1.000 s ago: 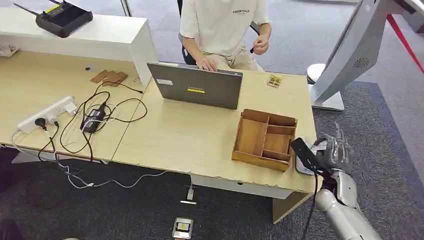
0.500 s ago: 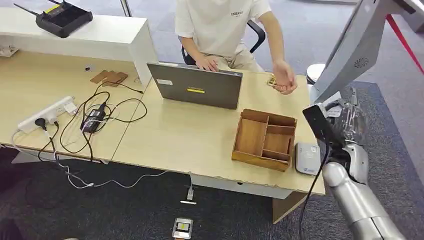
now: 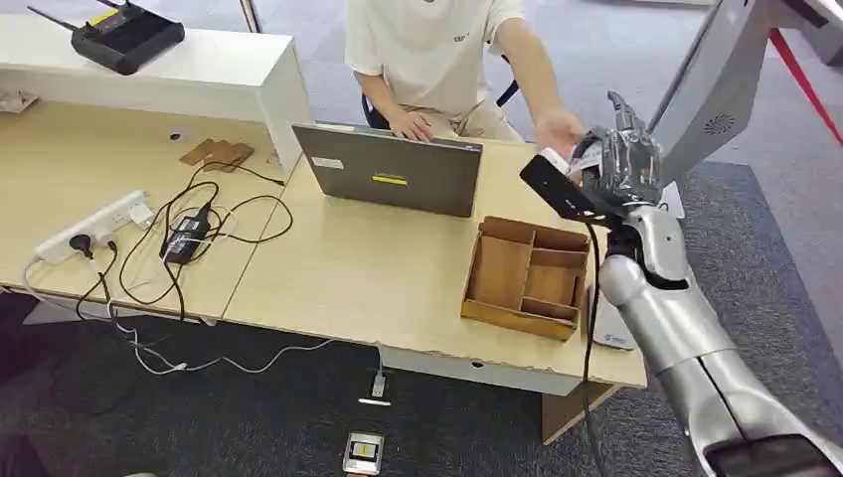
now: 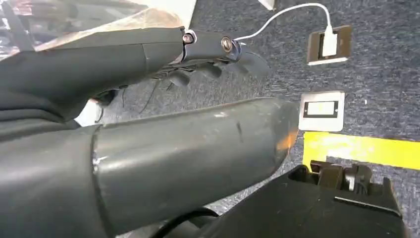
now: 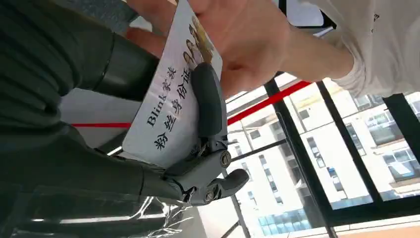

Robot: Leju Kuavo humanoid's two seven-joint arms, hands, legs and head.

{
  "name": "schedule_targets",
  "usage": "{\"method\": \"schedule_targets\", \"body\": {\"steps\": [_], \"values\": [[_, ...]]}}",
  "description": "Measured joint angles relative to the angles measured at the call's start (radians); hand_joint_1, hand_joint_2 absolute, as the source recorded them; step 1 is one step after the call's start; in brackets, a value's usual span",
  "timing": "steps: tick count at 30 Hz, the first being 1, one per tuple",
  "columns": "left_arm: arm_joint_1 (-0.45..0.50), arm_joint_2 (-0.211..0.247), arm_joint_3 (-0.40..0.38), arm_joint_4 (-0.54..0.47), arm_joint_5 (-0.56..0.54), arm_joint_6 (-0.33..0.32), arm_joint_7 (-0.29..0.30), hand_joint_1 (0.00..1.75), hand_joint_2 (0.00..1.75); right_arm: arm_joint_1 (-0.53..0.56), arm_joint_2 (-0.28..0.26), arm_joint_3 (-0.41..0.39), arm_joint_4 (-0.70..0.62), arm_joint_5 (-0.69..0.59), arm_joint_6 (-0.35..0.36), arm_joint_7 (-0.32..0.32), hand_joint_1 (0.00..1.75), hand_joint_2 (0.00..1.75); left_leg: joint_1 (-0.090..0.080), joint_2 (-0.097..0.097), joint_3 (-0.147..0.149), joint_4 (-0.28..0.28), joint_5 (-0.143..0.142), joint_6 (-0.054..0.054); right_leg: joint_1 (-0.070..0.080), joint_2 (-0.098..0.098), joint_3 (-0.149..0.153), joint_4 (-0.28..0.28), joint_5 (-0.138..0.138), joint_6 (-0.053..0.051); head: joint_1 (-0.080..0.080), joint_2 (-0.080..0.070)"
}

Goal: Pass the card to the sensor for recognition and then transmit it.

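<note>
My right hand (image 3: pixel 618 159) is raised above the table's far right side and grips a white card (image 5: pixel 168 114) printed with dark characters. In the head view the card (image 3: pixel 589 157) is a small pale sliver at the fingers. A seated person's hand (image 5: pixel 242 44) touches the card's far end, and that same hand (image 3: pixel 559 129) reaches over the table. The grey-white card sensor (image 3: pixel 606 333) lies flat at the table's front right edge, partly behind my forearm. My left hand (image 4: pixel 99 64) hangs over the carpet with its fingers apart, holding nothing.
A wooden divided tray (image 3: pixel 527 273) stands beside the sensor. A grey laptop (image 3: pixel 393 179) is in front of the person. Cables and a power strip (image 3: pixel 94 227) cover the table's left half. A slanted white kiosk stand (image 3: pixel 696 99) rises at the right.
My right hand rose from over the sensor at the table's front right corner to the far right side, carrying the card. The person's arm stretched out and now touches the card.
</note>
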State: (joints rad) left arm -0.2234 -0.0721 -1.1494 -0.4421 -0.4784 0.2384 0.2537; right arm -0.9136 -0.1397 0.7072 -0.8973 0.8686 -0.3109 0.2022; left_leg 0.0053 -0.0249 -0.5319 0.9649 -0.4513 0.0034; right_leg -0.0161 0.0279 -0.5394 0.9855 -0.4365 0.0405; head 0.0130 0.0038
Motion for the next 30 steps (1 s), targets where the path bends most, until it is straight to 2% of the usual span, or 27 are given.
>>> {"method": "schedule_targets", "body": {"steps": [7,8,9,10,11,22,30], "values": [[-0.006,-0.003,0.0,0.0,-0.009,-0.008,-0.002,0.0,0.0,-0.06,0.079,0.059,0.139,0.014,0.01,-0.009,1.75,1.75,0.0,0.0,0.0,0.0,0.0,0.0,0.0,0.0,0.0,0.0,0.0,0.0,0.0,0.0],[-0.006,-0.003,0.0,0.0,-0.009,-0.008,-0.002,0.0,0.0,-0.062,0.088,0.066,0.155,0.015,0.01,-0.009,1.57,1.75,0.0,0.0,0.0,0.0,0.0,0.0,0.0,0.0,0.0,0.0,0.0,0.0,0.0,0.0],[-0.006,-0.004,0.0,0.0,-0.009,-0.009,-0.002,0.0,0.0,-0.065,0.097,0.073,0.171,0.017,0.008,-0.009,1.57,1.75,0.0,0.0,-0.001,0.0,0.0,0.0,0.0,0.0,-0.001,0.0,0.0,0.0,0.001,0.0],[-0.006,-0.004,0.0,0.0,-0.01,-0.009,-0.002,0.0,0.0,-0.067,0.105,0.078,0.187,0.018,0.006,-0.009,0.31,1.75,0.0,0.0,-0.001,0.0,0.0,0.0,0.0,0.0,-0.001,0.0,0.0,0.0,0.0,0.0],[-0.006,-0.005,0.0,0.0,-0.011,-0.01,-0.003,0.0,0.0,-0.069,0.11,0.081,0.2,0.018,0.004,-0.009,0.0,1.75,0.0,0.0,-0.001,0.0,0.0,0.0,0.0,0.0,-0.001,0.0,0.0,0.0,0.001,0.0],[-0.005,-0.005,0.0,0.0,-0.027,-0.018,-0.007,0.0,0.0,-0.088,0.142,0.114,0.299,0.021,-0.064,-0.003,0.0,1.75,0.0,0.0,-0.001,0.0,0.0,0.0,0.0,0.0,-0.002,-0.001,0.0,0.0,0.0,0.0],[-0.005,-0.005,0.002,0.0,-0.031,-0.017,-0.007,0.0,0.0,-0.106,0.14,0.119,0.311,-0.021,-0.176,-0.027,0.0,1.75,0.0,0.0,-0.001,0.0,0.001,0.0,0.0,0.0,-0.002,0.0,0.001,0.0,0.0,0.0]]}}
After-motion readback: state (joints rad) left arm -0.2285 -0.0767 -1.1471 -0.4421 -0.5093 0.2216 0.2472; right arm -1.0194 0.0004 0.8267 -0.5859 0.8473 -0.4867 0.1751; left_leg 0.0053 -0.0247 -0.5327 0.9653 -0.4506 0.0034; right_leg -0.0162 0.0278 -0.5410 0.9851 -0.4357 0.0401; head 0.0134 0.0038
